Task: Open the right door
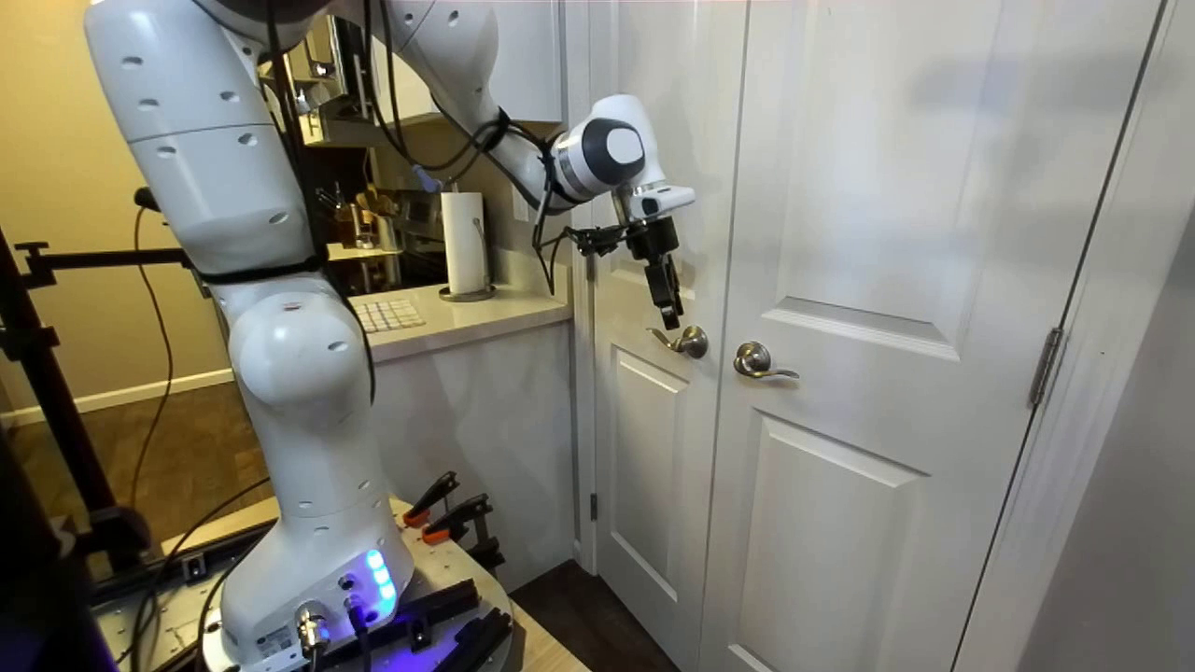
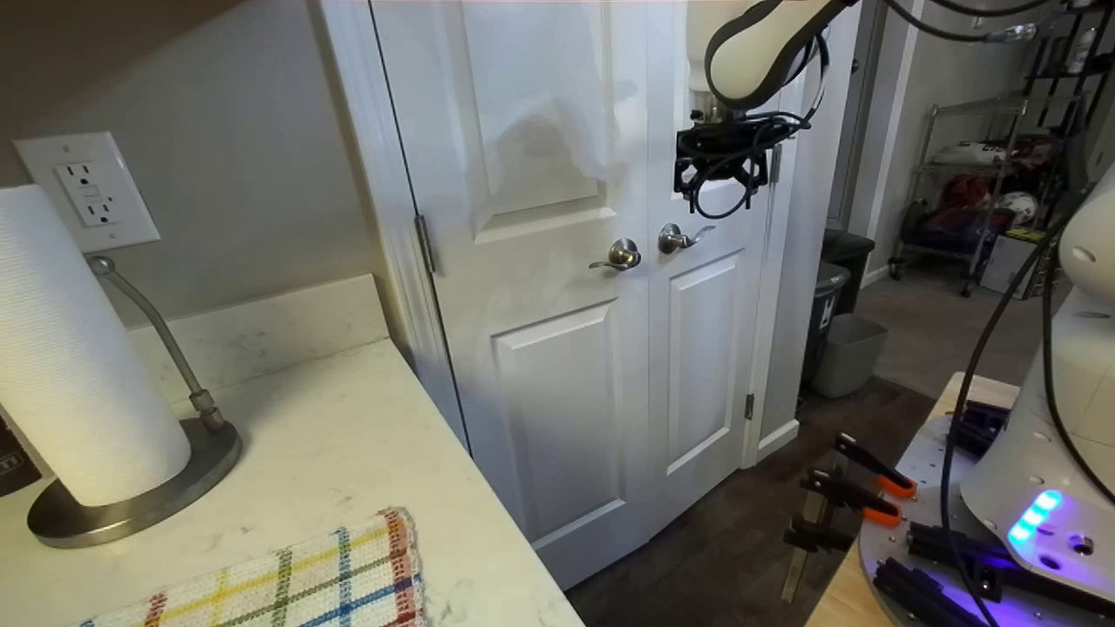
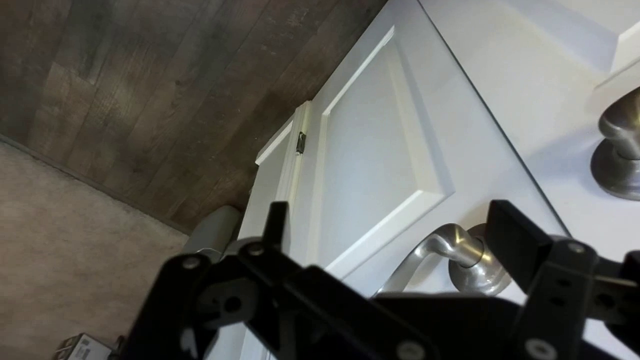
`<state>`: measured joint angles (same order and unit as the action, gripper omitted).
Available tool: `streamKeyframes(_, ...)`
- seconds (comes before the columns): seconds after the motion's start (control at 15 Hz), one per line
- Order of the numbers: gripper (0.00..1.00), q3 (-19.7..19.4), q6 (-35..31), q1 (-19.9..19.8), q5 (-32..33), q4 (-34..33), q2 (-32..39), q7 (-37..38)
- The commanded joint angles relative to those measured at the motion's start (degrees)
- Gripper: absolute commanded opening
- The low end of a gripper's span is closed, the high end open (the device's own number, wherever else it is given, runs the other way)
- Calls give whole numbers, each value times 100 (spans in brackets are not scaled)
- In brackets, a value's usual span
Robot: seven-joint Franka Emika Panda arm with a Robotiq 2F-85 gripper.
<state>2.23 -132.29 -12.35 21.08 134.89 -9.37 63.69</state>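
The right door [image 1: 915,373] stands shut beside the left door [image 1: 644,448], its lever [image 3: 442,240] at the left edge, a hinge [image 1: 1047,366] at the right; the step in hand is judged to be the approach to that lever; the fingers [image 3: 515,245] point downward, spread wide, holding nothing; in the wrist view the lever appears between them, farther off, with no contact visible; the depth between cannot be told. Descend with the fingers wide until the lever's free end sits between them or just under one; prefer the free end to the base [image 3: 480,275], since it should need less force and keep the fingers off the door's face; watch the left lever [image 3: 622,167] nearby, which a finger could catch. Next, press the free end down in an arc about the base; a straight push may slide off the curved metal; confirm a full turn before pulling, as a half-turned lever would likely bind. The hinge shows on the side facing the arm [image 1: 299,336], so the door should swing that way; pull slowly along that curve, let the fingers rotate with the lever, and leave room for the free edge to pass.
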Motion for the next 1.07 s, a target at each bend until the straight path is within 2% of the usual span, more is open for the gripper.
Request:
streamKeyframes(0.0, 100, -148, -153, 56, 428, -234, 489, 719)
streamKeyframes(0.53, 100, -654, -694, 179, 478, -742, 1254, 1613)
streamKeyframes(1.0, 100, -1150, -954, 277, 226, -1182, 1811, 1926)
